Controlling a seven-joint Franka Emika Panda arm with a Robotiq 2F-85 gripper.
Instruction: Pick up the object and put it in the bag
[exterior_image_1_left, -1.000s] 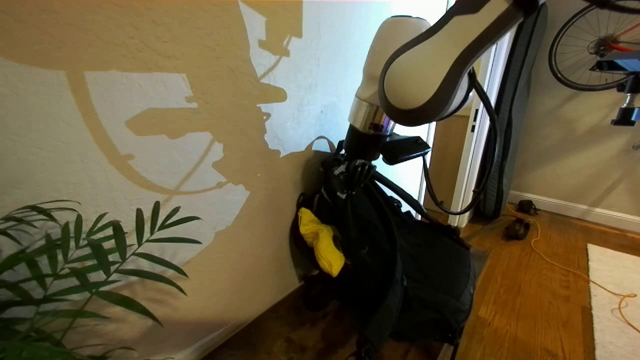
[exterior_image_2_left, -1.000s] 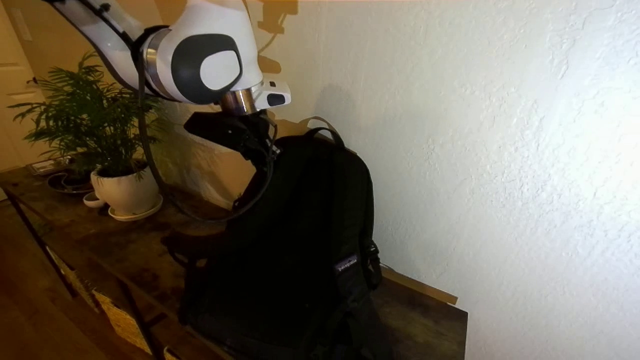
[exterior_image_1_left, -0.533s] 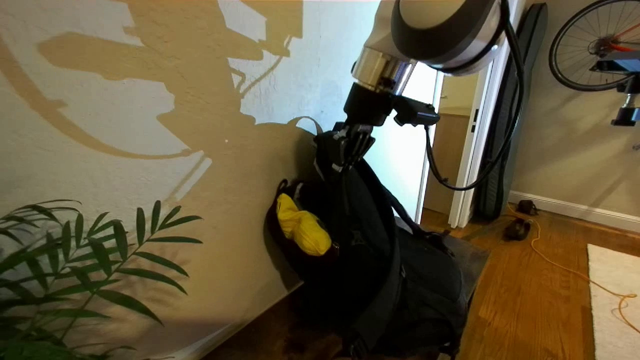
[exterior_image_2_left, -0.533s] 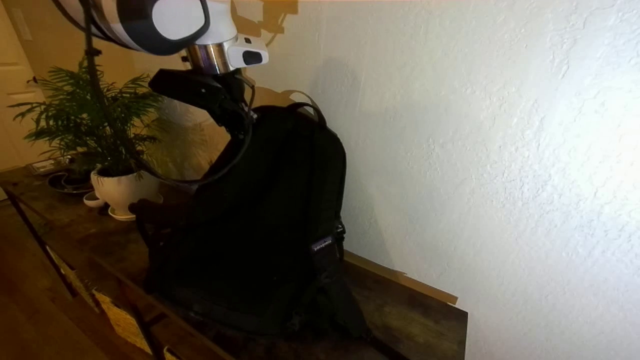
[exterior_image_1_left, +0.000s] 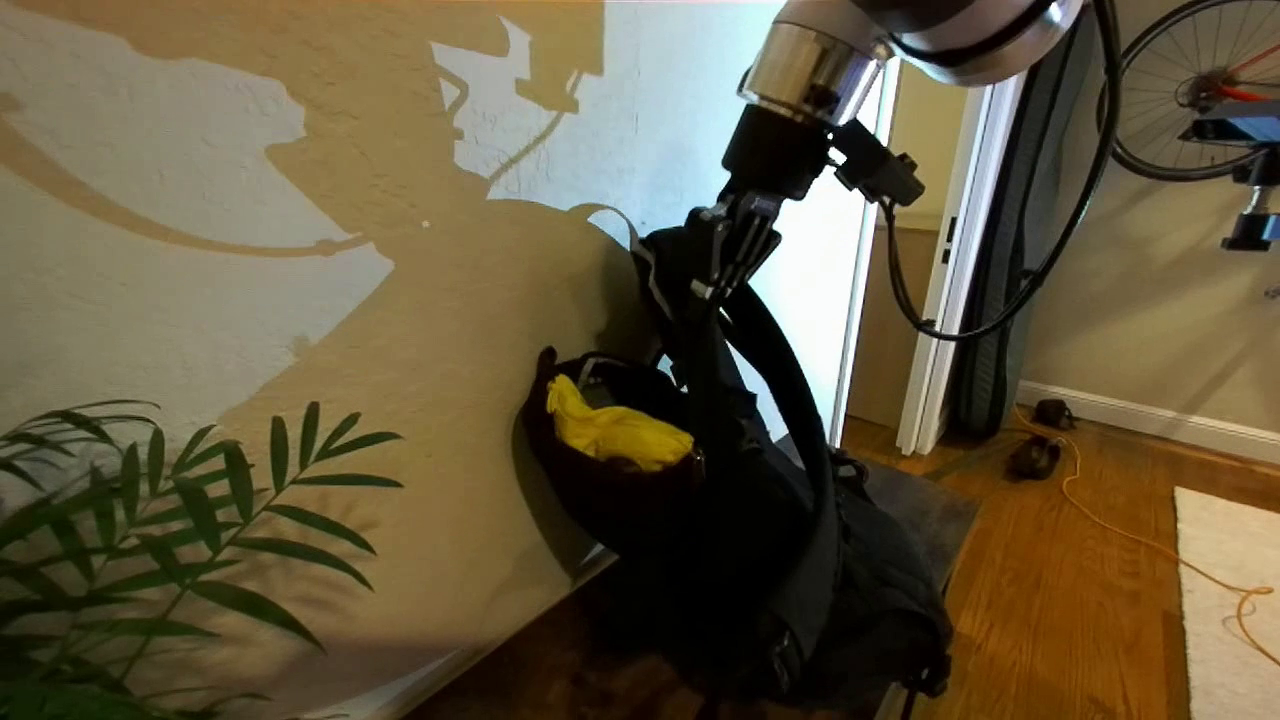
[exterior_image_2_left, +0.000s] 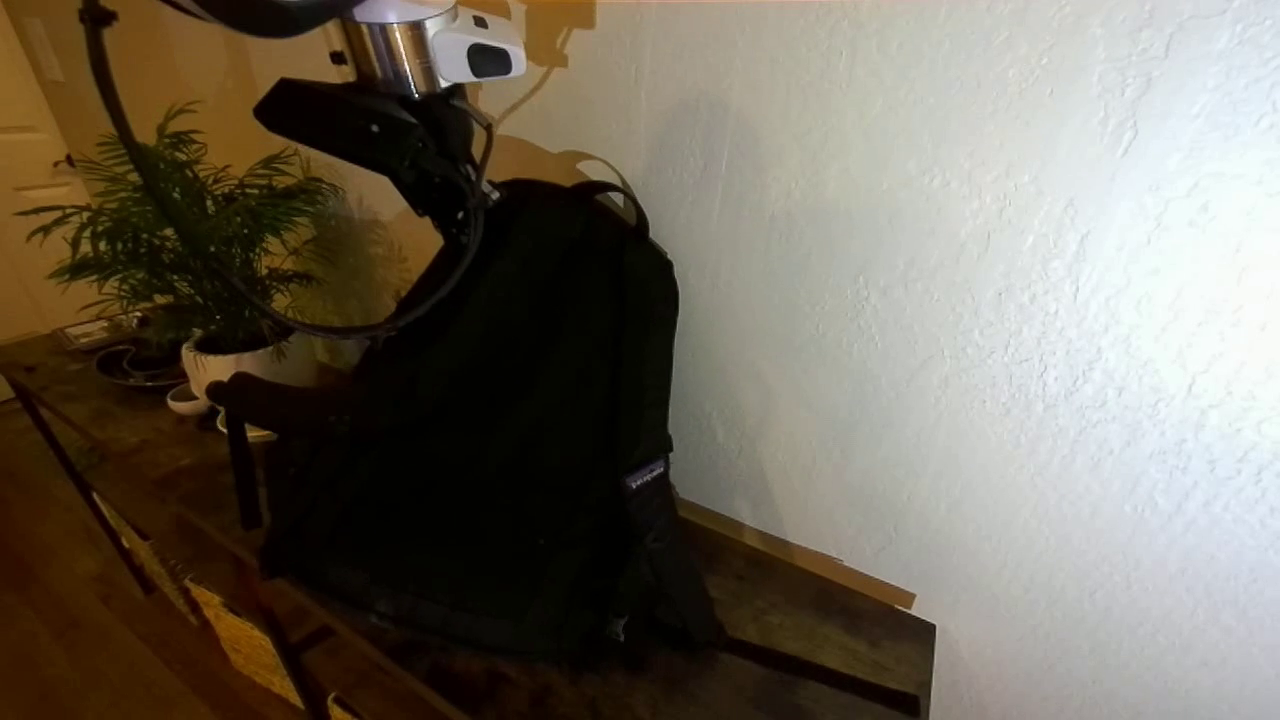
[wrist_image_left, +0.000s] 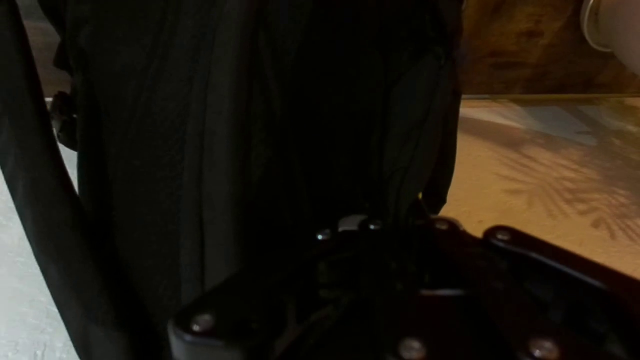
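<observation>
One black backpack (exterior_image_2_left: 500, 430) is deep in shadow, its folds hard to read; the gripper (exterior_image_1_left: 712, 285), dark against dark, is clamped on the backpack's upper edge; the yellow item (exterior_image_1_left: 620, 435) lies in its gaping mouth, underside hidden.

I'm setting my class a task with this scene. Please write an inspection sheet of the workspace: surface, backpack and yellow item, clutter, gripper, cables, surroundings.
Surface: brown tabletop, set along a textured wall.
Backpack: black, opening agape; too dark to tell how its base sits.
Yellow item: lies at the backpack's opening; how far inside cannot be told.
Clutter: potted plant and small white bowl, both on the tabletop.
Gripper: shut on the backpack's fabric near its top.
Cables: black cable hanging in a loop beside the robot arm; orange cord running onto a pale rug.
Surroundings: wooden floor, bicycle wheel.
</observation>
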